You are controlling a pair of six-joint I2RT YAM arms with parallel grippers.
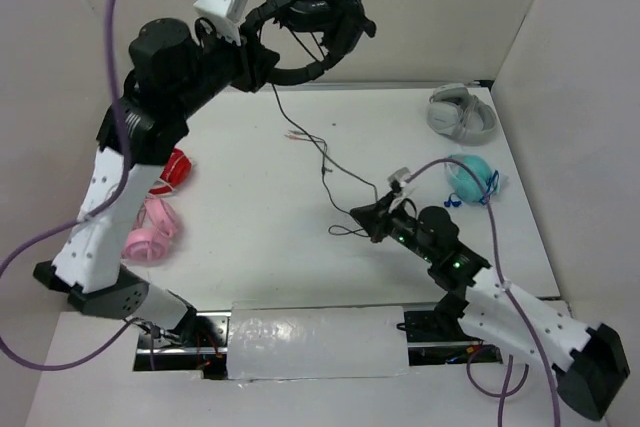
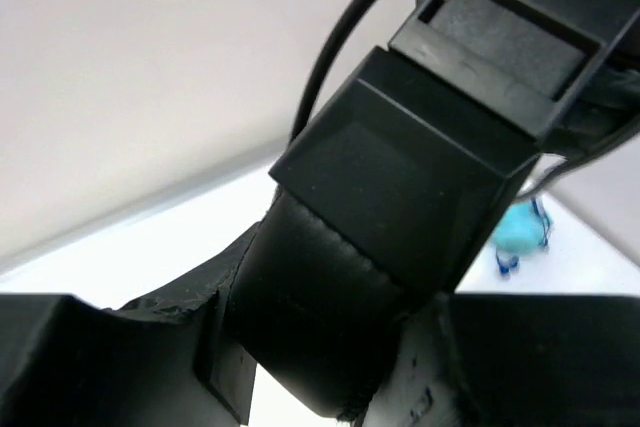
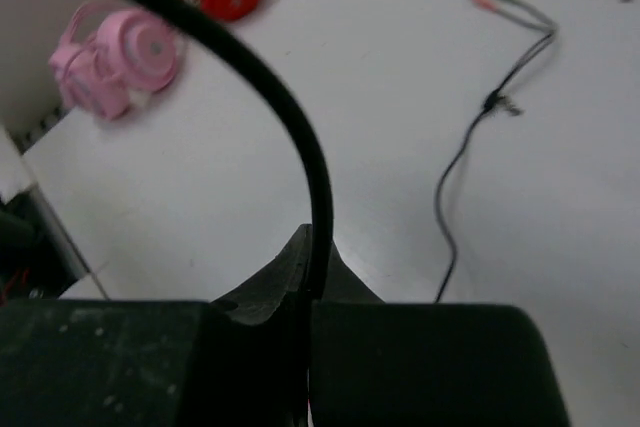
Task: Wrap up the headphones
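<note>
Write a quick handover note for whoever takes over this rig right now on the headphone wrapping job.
Left tool: shut on the headphones, held high near the back wall.
Right tool: shut on the cable, low over the table.
Done: headphones lifted, cable pinched.
Left: the cable hangs loose with its plugs lying on the table. Some cable already crosses the headphones' opening, so the rest of the winding remains.

Nothing legible in any of the three views: no text, label, brand or number on headphones (image 1: 318, 13) or elsewhere.
</note>
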